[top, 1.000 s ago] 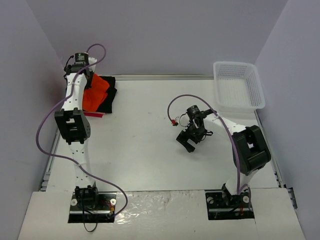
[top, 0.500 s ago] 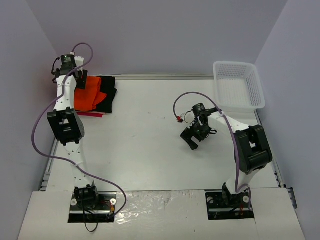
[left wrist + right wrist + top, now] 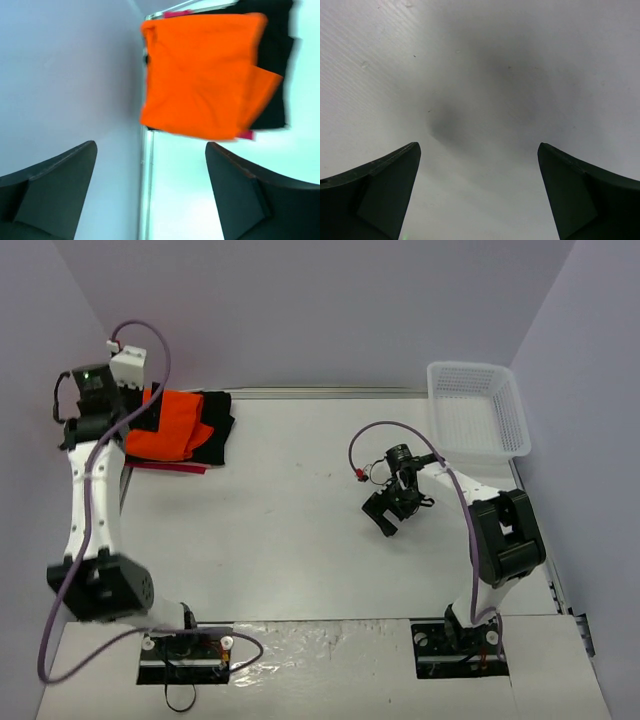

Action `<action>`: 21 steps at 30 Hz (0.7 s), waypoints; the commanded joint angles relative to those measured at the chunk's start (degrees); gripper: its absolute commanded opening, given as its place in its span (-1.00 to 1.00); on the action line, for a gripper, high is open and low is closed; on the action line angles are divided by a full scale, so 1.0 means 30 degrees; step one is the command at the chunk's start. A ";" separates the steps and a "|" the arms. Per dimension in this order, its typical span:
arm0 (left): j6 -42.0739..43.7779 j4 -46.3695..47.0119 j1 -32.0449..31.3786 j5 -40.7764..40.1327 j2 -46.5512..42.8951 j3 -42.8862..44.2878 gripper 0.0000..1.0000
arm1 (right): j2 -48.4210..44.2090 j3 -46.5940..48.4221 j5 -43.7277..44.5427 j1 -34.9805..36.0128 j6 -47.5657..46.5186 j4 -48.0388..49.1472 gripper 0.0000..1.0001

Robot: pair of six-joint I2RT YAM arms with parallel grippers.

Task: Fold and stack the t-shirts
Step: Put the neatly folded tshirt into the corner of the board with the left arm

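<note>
Left claw [image 3: 150, 150] stood with its fingers wide apart and nothing between them, held clear of the shirt pile at the tabletop's back-left corner, across from the white mesh basket [image 3: 478, 367]. Its wrist camera looked onto the orange t-shirt [image 3: 200, 75] lying folded on the black t-shirt [image 3: 275, 45], with a sliver of the pink-red t-shirt [image 3: 245, 135] peeping out beneath. Only the overhead view showed the basket. Right claw [image 3: 477, 147] was likewise parted and empty, low over the tabletop, nearer the basket; its own camera showed only white surface and a shadow. Three t-shirts, one basket, two claws. The basket's mesh floor showed bare.
</note>
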 commanded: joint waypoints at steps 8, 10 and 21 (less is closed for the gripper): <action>-0.1459 0.1460 -0.1426 0.6093 -1.2495 -1.0789 0.89 | -0.2578 0.0133 0.3508 -0.0803 0.2176 0.2172 1.00; -0.1519 0.1314 -0.1427 0.3601 -1.2734 -1.2254 0.89 | -0.2666 0.0161 0.3715 -0.0861 0.2264 0.2290 1.00; -0.1314 0.0989 -0.1076 0.4383 -1.5163 -1.6767 0.89 | -0.4978 0.0191 0.3276 -0.1212 0.2821 0.2876 1.00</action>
